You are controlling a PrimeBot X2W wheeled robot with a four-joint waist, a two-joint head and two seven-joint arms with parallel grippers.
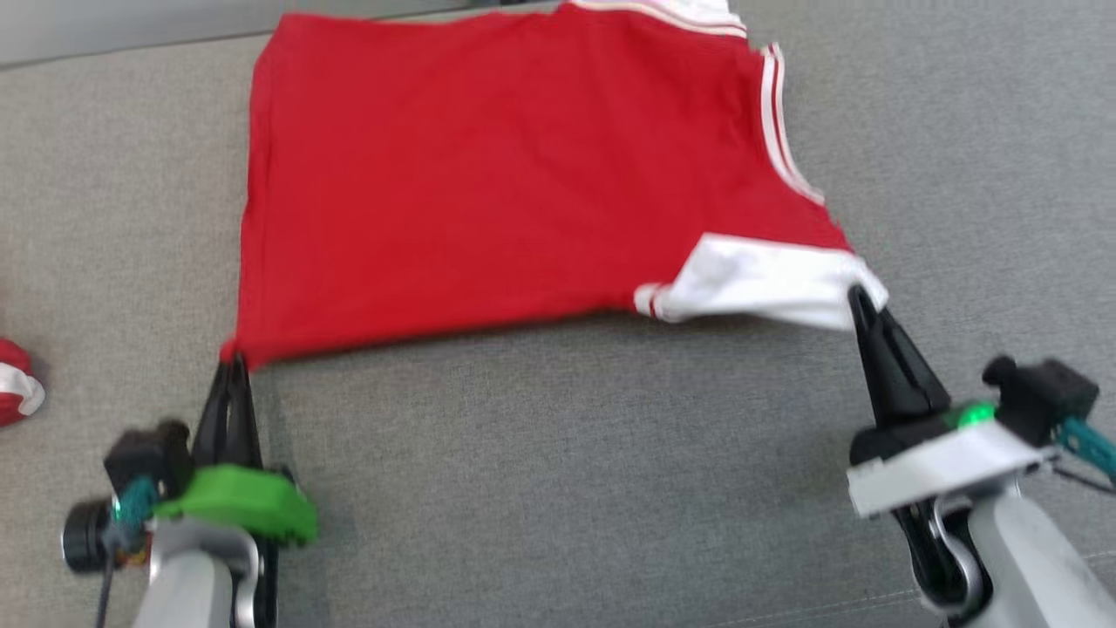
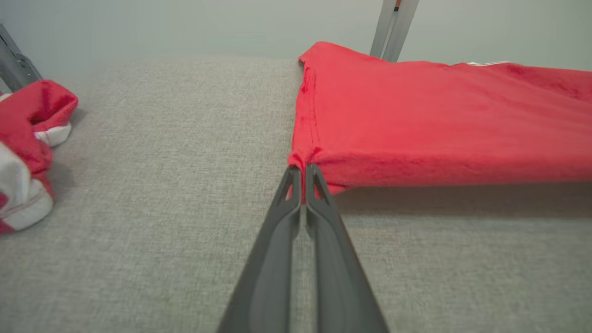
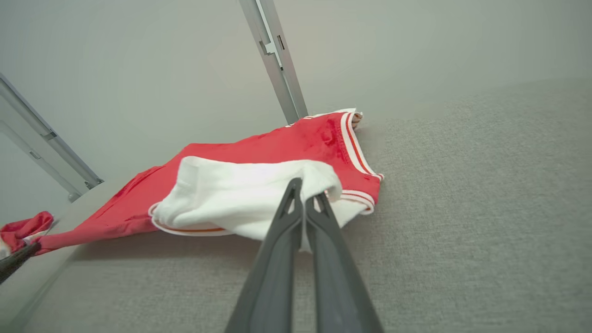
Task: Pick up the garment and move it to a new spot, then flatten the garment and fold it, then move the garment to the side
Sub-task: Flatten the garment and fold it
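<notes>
Grey woven surface (image 1: 558, 488) lies beneath me, where my left gripper (image 1: 234, 366) and right gripper (image 1: 859, 301) each pinch tight on a near corner of the red garment (image 1: 488, 174), which stretches away toward the pale wall (image 3: 416, 46) and its metal posts (image 3: 277, 60).

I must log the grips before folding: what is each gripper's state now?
Left gripper: shut on the red garment, at its near left corner.
Right gripper: shut on the same garment, at its white edge.

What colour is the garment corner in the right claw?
The garment corner is white; right wrist view best.
</notes>
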